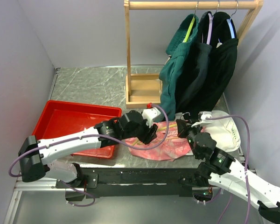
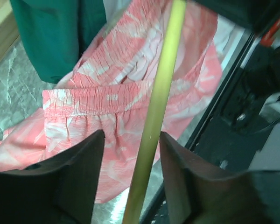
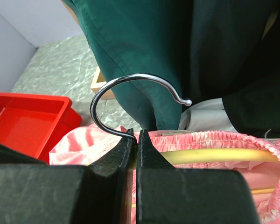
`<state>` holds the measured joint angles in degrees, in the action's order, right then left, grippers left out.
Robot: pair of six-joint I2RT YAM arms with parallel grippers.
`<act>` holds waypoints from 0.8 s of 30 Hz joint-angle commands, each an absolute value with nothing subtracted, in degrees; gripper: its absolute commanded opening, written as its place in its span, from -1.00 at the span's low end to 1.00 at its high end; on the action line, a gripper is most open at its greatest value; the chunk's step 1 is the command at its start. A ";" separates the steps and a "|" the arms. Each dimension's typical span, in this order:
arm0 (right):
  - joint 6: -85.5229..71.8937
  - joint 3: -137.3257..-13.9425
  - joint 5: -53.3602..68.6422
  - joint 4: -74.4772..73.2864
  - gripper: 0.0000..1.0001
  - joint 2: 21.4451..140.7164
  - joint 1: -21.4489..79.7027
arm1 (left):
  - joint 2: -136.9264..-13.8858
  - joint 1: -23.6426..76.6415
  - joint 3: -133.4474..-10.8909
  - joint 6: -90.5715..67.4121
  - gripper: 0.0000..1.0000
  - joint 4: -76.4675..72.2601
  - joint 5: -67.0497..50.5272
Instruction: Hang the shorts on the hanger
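The left gripper (image 2: 131, 137) is seen standing open, its two matte black fingers (image 2: 79, 172) spread apart with nothing clamped. Between them runs the hanger (image 2: 161, 88), a thin, smooth, glossy yellow plastic rod lying nearer the right-hand finger; whether it is touched cannot be told. Beneath and beyond those fingertips the shorts (image 2: 93, 100) are spread. They are of soft salmon-pink fabric with a paler print and a finely gathered elastic waistband, crumpled on the grey, veined, stone-look tabletop (image 2: 18, 88).

The right gripper (image 3: 136, 133) is shown shut on the hanger at its neck, a sliver of yellow being visible in the slit between the black fingers. Out of the fingertips the metal hook (image 3: 130, 78) is curved upward, a polished chrome wire with a small rounded tip. To the right of the fingers the yellow rod is seen under the ruffled waistband edge.

The hook and that grip are shown most clearly by the right wrist view, the open fingers by the left wrist view. From above, a glossy red tray (image 1: 84, 106) is seen left of the left gripper, a white cloth (image 1: 226, 128) right of the right gripper, and dark green garments (image 1: 196, 70) on a wooden rack (image 1: 127, 56) beyond both.
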<state>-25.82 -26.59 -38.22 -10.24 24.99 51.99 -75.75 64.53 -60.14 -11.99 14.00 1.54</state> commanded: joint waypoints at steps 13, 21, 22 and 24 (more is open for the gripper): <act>-29.53 -23.20 -38.41 -9.32 -1.00 21.27 52.29 | -67.14 56.71 -66.62 -46.66 0.16 23.46 22.70; -29.44 -23.20 -38.50 -9.58 -1.00 21.01 52.38 | -84.62 43.60 -78.38 -51.33 -0.08 34.88 13.01; -29.44 -23.29 -38.50 -9.67 -1.00 20.83 52.38 | -89.42 43.33 -80.31 -51.24 -0.15 37.42 11.96; -29.36 -23.29 -38.41 -9.75 -1.00 20.66 52.47 | -94.37 43.15 -86.55 -50.80 -0.21 39.98 10.73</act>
